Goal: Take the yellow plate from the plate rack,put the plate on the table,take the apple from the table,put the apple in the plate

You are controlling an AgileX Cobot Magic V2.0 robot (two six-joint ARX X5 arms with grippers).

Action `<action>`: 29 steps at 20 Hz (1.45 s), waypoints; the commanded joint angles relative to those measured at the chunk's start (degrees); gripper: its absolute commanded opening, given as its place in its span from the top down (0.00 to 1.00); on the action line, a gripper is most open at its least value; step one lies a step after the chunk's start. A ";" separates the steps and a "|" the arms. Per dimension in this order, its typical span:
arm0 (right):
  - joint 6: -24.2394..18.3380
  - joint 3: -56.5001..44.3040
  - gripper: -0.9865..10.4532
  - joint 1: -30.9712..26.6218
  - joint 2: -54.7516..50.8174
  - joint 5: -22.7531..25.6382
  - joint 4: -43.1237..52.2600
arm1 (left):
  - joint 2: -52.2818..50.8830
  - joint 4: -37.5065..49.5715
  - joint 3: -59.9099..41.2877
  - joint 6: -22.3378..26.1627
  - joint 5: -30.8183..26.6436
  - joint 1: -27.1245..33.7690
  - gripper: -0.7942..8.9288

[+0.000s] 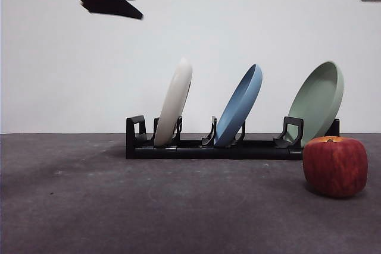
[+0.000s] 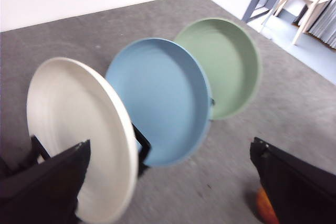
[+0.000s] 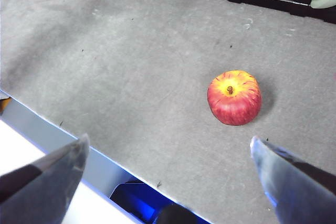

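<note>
your left gripper (image 2: 168, 182) hangs wide open and empty, the yellow plate (image 2: 79, 129) in the plate rack (image 1: 208, 147) just beside one jaw. your right gripper (image 3: 168, 177), open and empty too, has the apple (image 3: 234, 97) ahead on the table (image 3: 131, 77)

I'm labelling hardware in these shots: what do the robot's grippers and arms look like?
The left gripper has two matte black, wedge-like jaws. The right gripper has jaws of similar tapered form, looking grey-blue in that light. In the front view, black angular parts and a thin dark cable show at the top. No markings are visible.
</note>
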 commanded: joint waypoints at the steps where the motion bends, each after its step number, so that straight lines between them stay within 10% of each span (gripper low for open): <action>1: 0.59 0.15 0.36 0.13 -0.04 0.11 0.17 | 6.12 1.09 4.39 0.13 -2.58 -0.94 0.34; 10: 1.01 0.15 0.36 0.13 -0.04 0.09 0.22 | 20.22 2.97 9.99 -2.93 -6.47 -2.84 0.34; 18: 1.01 0.15 0.36 0.13 -0.04 0.07 0.17 | 20.76 0.79 9.99 -3.30 -6.14 -3.15 0.78; 29: 1.01 0.15 0.37 0.13 -0.04 -0.22 0.17 | 20.76 0.07 9.99 -3.45 -0.09 -3.13 0.93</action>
